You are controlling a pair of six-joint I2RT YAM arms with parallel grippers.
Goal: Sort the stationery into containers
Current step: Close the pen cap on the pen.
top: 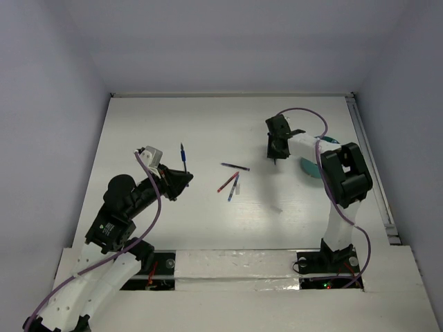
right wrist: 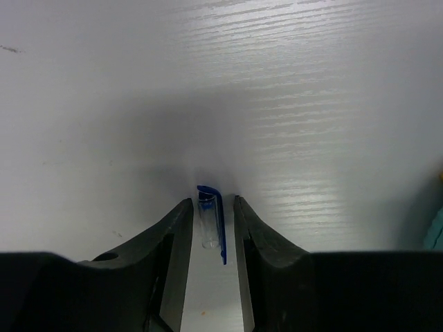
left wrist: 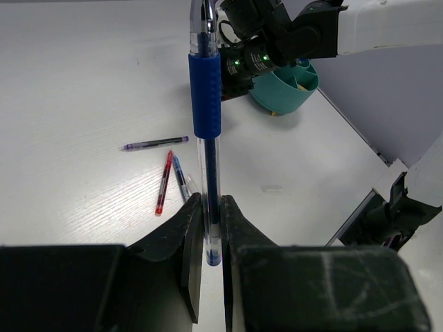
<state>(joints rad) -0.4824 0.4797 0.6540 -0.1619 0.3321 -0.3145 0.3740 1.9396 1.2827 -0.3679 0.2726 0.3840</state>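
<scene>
Blue-grip pen (left wrist: 205, 138): clamped in the left jaws near its lower end, barrel sticking out crosswise to them. Its top is cut off by the frame edge in the left wrist view. From above it shows plainly, blue grip included, just past the jaws.

Pen cap (right wrist: 210, 221): clear with a blue clip, lying on the surface (right wrist: 277, 83) between the right jaws. They're partly closed around it with hairline gaps either side, so can't tell if they're pinching or just bracketing it. Too small to find in the top view.

Teal tub (left wrist: 287, 86): right beside the right jaws, mostly hidden behind the right arm (top: 342, 180) from above. Dividers visible, contents unclear.

Loose on the surface between the two sets of jaws: purple pen (left wrist: 156, 144), red pen (left wrist: 163, 182), thin blue pen (left wrist: 179, 178). Red and thin blue lie side by side, nearly touching. There's a pale scrap (left wrist: 192, 183) next to them, can't identify it.
</scene>
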